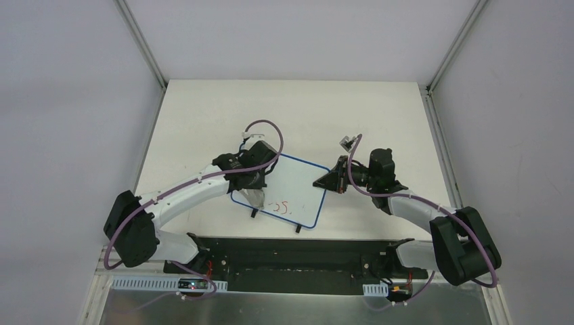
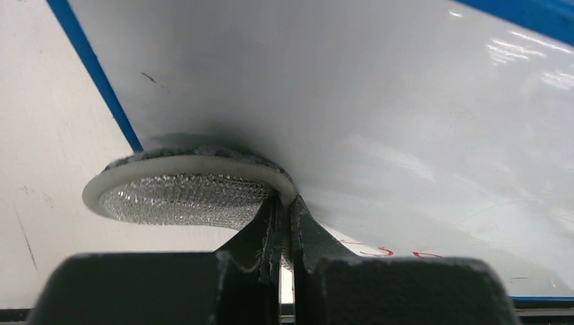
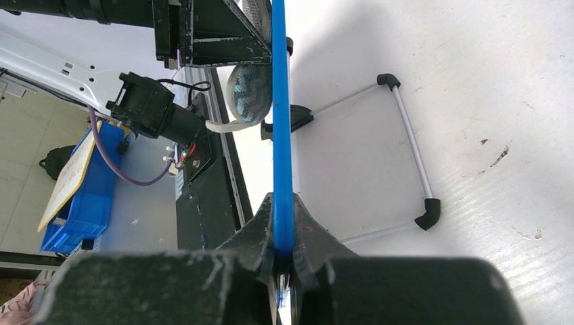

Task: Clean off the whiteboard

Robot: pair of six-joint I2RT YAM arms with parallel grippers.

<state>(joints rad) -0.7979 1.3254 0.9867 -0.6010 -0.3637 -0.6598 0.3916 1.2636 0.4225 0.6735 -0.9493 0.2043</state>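
Note:
A small blue-framed whiteboard (image 1: 298, 186) stands tilted on a wire stand mid-table, with red marks (image 1: 282, 207) near its lower edge. My left gripper (image 1: 255, 195) is shut on a round white eraser pad (image 2: 183, 189), which is pressed against the board's left part (image 2: 379, 101). Red marks (image 2: 382, 252) show just right of the fingers. My right gripper (image 1: 323, 181) is shut on the board's blue right edge (image 3: 281, 135), holding it. The eraser pad (image 3: 247, 91) shows left of the board's blue edge in the right wrist view.
The board's wire stand (image 3: 409, 145) with black feet rests on the white table. A small grey part of the arm shows behind the right gripper. The black base rail (image 1: 298, 254) runs along the near edge. A blue bin (image 3: 74, 196) sits off the table.

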